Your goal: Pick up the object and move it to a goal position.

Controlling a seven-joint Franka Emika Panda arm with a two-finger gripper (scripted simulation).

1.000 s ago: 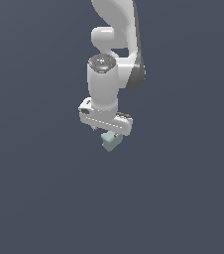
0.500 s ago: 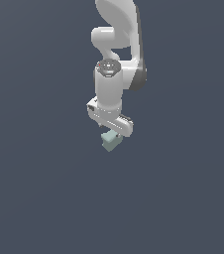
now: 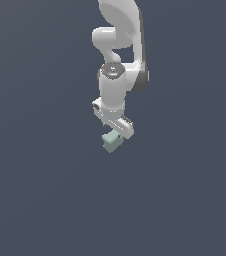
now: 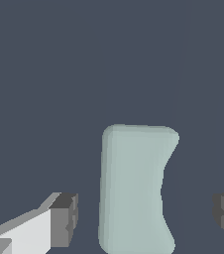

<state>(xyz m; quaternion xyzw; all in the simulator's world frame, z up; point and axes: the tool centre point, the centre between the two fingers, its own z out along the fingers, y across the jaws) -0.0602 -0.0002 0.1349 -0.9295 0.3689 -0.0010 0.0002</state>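
Observation:
The object (image 3: 112, 141) is a small pale teal-green block with rounded edges, lying on the dark grey floor. In the wrist view the object (image 4: 134, 188) stands between the two dark finger pads (image 4: 64, 218), with a visible gap on each side. My white gripper (image 3: 113, 134) hangs straight over it, open and straddling it without touching. The hand hides the block's upper part in the exterior view. No goal marker is visible.
Only the plain dark grey floor (image 3: 40, 190) surrounds the block in both views. The white arm (image 3: 120, 30) rises behind the gripper toward the top of the exterior view.
The wrist and hand have drifted slightly toward the exterior view's right and turned a little. The block has stayed in place beneath the fingers.

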